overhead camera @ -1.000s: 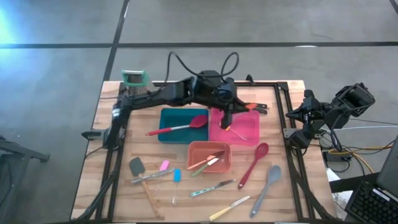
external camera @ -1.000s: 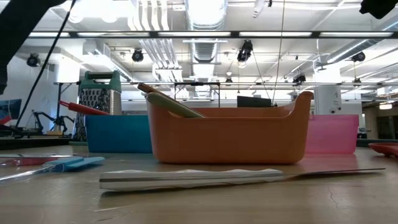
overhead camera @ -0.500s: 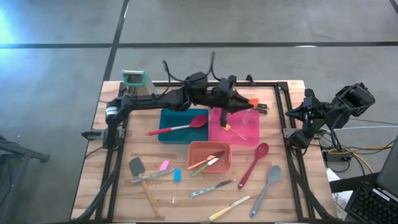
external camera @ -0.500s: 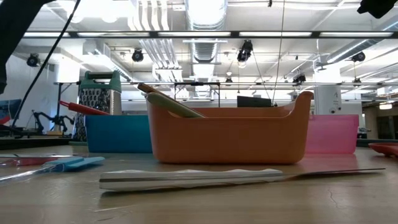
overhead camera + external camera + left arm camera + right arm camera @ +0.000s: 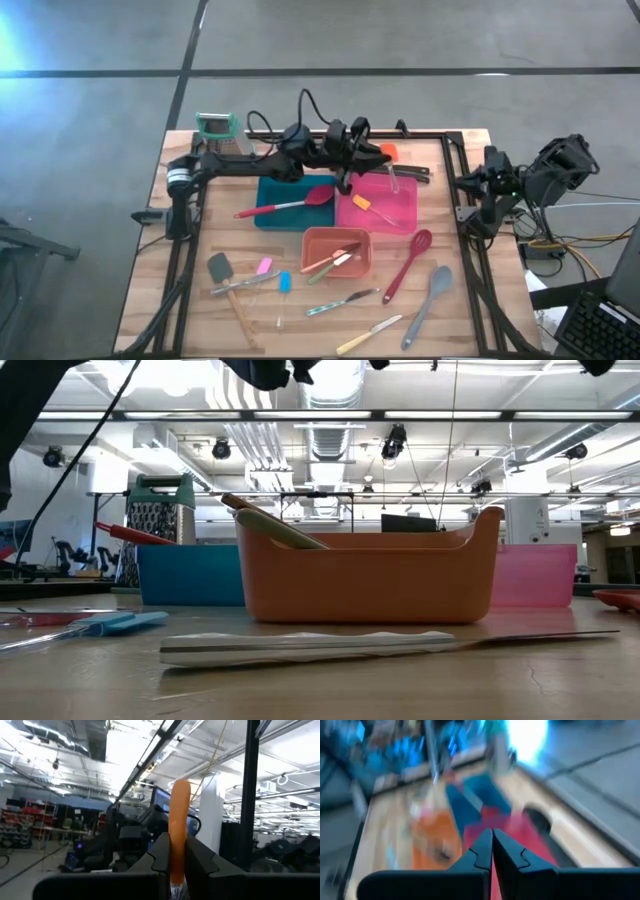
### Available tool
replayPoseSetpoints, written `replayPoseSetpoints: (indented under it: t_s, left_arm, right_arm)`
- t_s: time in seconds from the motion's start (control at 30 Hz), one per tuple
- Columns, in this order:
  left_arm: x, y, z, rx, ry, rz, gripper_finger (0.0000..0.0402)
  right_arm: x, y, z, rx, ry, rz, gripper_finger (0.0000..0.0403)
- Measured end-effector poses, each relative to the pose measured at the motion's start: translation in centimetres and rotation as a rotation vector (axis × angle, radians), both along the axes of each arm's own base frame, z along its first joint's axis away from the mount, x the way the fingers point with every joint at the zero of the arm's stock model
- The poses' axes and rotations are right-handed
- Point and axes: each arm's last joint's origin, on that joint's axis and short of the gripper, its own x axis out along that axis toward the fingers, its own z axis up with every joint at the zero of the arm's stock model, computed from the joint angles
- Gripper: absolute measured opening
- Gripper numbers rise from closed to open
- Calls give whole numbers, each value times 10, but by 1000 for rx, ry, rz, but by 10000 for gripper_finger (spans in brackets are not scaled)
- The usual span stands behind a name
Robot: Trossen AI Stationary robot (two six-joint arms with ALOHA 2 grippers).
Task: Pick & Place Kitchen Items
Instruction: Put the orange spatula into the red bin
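Trays with utensils, high view: blue tray (image 5: 272, 186) carries a red spoon (image 5: 290, 203); orange tray (image 5: 336, 252), centre, holds two.
Left gripper (image 5: 385, 155) above pink tray (image 5: 395, 208) pinches an orange-headed utensil (image 5: 178, 830); right gripper (image 5: 478, 181), right edge, pressed together.

Wooden table (image 5: 460, 300), blue tray (image 5: 275, 212), pink tray (image 5: 400, 205), orange tray (image 5: 312, 262), box grater (image 5: 217, 128), scattered utensils (image 5: 420, 300)

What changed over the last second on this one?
The left gripper, shut on an orange-headed utensil, swung up from over the pink tray toward the far edge of the table. The right gripper stayed shut beside the table but rose a little; nothing else moved.
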Motion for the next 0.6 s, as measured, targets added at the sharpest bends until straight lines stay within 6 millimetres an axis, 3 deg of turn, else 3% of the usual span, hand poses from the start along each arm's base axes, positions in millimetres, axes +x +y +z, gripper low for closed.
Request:
replayPoseSetpoints:
  t_s: [0.2, 0.47, 0.6]
  left_arm:
    - [-1, 2, 5, 14, -23, 29, 28]
    - [-1, 9, 5, -11, -8, 53, 28]
    - [1, 10, 2, -31, 33, 69, 28]
  right_arm:
    - [22, 13, 0, 43, -245, -219, 8]
    - [31, 21, 9, 74, -321, -175, 9]
    - [38, 28, 18, 4, -290, -148, 24]
